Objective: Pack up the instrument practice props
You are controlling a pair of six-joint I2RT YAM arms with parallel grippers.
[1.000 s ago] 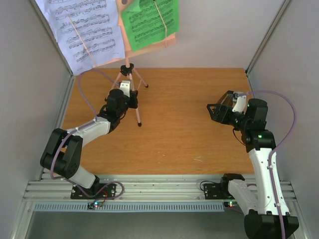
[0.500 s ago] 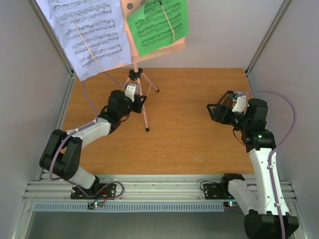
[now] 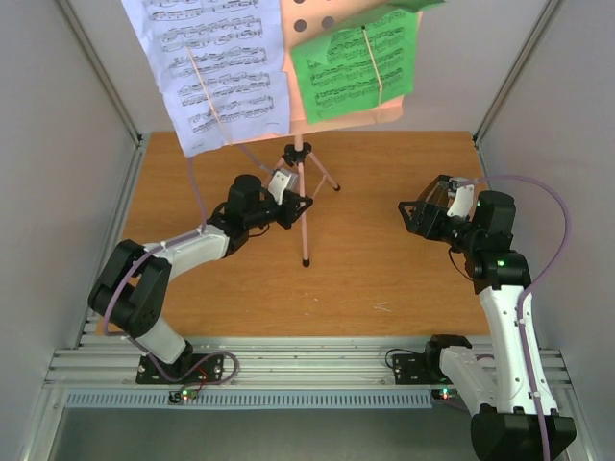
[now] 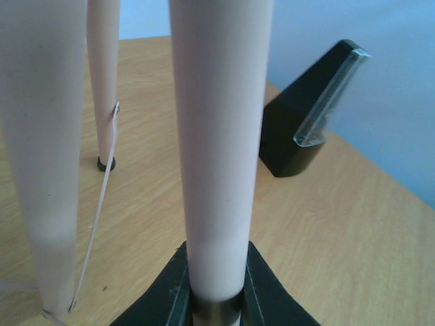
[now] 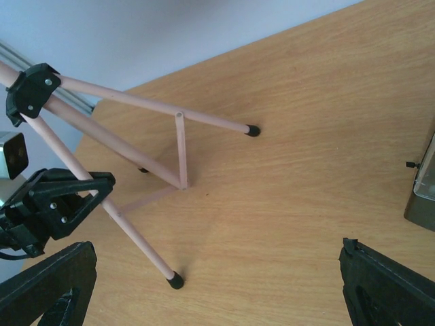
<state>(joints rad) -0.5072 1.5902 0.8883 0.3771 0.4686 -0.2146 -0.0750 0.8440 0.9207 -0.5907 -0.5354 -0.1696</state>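
The pink music stand [image 3: 304, 230] stands upright at the table's middle back. Its hole-punched desk [image 3: 312, 24] carries a white sheet [image 3: 221, 72] and a green sheet [image 3: 360, 67] of printed music. My left gripper [image 3: 293, 205] is shut on the stand's near leg [image 4: 221, 136], with black fingers [image 4: 268, 295] hugging it on both sides. The black metronome [image 4: 309, 115] with its clear cover sits on the table to the right, just beside my right gripper [image 3: 420, 218]. That gripper [image 5: 217, 292] is open and empty, facing the tripod legs [image 5: 136, 234]. The metronome [image 5: 423, 183] shows at that view's right edge.
The wooden table [image 3: 384, 279] is walled by grey panels on the left, right and back. A purple cable [image 3: 197, 197] runs from the left arm up behind the white sheet. The tripod's black feet [image 5: 175, 280] rest on the wood.
My left gripper has carried the music stand to the right, toward the table's middle, and the sheets have shifted right with it. The right arm has not moved.
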